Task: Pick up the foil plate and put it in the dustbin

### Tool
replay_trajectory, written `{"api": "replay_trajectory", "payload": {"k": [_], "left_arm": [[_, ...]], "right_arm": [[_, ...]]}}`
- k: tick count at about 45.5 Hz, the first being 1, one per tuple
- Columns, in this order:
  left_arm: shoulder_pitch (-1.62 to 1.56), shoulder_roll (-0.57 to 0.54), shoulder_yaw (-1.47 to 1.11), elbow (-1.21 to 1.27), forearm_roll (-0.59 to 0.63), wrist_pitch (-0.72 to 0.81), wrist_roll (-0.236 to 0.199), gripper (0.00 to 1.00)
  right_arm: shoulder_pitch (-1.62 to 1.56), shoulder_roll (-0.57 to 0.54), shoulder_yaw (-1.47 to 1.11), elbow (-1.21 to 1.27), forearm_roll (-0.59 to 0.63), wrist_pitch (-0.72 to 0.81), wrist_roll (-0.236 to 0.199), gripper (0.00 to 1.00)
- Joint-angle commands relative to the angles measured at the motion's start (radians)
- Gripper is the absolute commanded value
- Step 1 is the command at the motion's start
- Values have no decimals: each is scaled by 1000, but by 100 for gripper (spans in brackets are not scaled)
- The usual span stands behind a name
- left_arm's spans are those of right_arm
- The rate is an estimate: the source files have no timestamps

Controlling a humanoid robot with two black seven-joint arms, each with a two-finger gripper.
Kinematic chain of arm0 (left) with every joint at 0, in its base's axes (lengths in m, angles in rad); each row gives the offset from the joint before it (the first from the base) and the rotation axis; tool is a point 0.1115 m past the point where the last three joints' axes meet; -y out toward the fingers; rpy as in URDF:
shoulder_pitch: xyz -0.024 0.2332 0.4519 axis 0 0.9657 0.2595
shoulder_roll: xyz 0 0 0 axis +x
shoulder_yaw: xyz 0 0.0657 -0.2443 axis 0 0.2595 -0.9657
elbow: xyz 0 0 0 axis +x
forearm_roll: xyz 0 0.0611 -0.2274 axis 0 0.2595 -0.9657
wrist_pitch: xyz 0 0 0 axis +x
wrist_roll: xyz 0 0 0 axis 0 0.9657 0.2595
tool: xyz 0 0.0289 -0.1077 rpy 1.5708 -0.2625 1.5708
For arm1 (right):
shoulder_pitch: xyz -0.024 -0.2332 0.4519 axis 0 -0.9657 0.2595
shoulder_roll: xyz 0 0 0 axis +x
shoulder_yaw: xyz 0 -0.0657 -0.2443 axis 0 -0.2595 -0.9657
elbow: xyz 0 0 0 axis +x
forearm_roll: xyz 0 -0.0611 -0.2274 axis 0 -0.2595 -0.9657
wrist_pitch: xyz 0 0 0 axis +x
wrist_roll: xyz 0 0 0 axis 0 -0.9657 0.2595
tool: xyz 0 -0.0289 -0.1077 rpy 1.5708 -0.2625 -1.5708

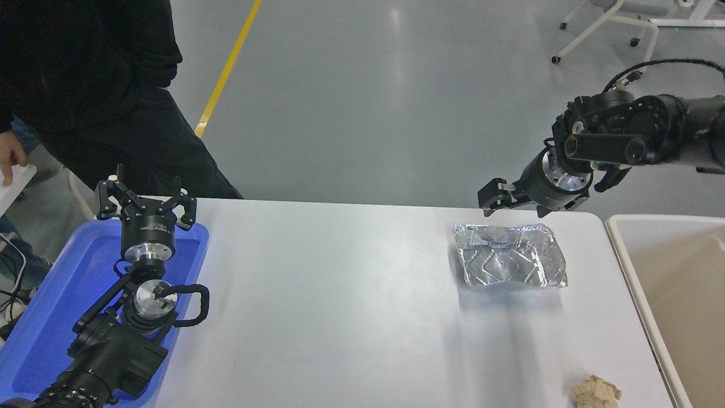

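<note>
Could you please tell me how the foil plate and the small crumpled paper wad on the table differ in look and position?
The foil plate is shiny silver, while the paper wad is dull tan. The plate is a broad, shallow rectangle with embossed ridges; the wad is a small, shapeless lump, much smaller. The plate lies near the table's far edge, just below the right gripper; the wad sits at the near right corner. Both rest untouched on the table, beside the dustbin.
</note>
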Motion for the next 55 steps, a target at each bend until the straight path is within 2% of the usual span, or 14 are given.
{"api": "replay_trajectory", "payload": {"k": [1,12,19,25,37,55], "left_arm": [[0,0,0,1,0,0,0,99],[0,0,0,1,0,0,0,99],[0,0,0,-1,1,0,0,99],[0,0,0,-1,0,0,1,99],[0,0,0,1,0,0,0,99],[0,0,0,-1,0,0,0,99]], "right_arm": [[-177,-13,150,-168,-83,-10,-1,100],[-295,-1,176,-353,-154,-40,4,100],[-349,14,170,-394,-166,-88,81,100],[-385,14,168,-401,-175,-126,125,100],[-502,59,162,-599,-180,-154,128,100],[-565,72,164,-608,-180,-178,130,100]]}}
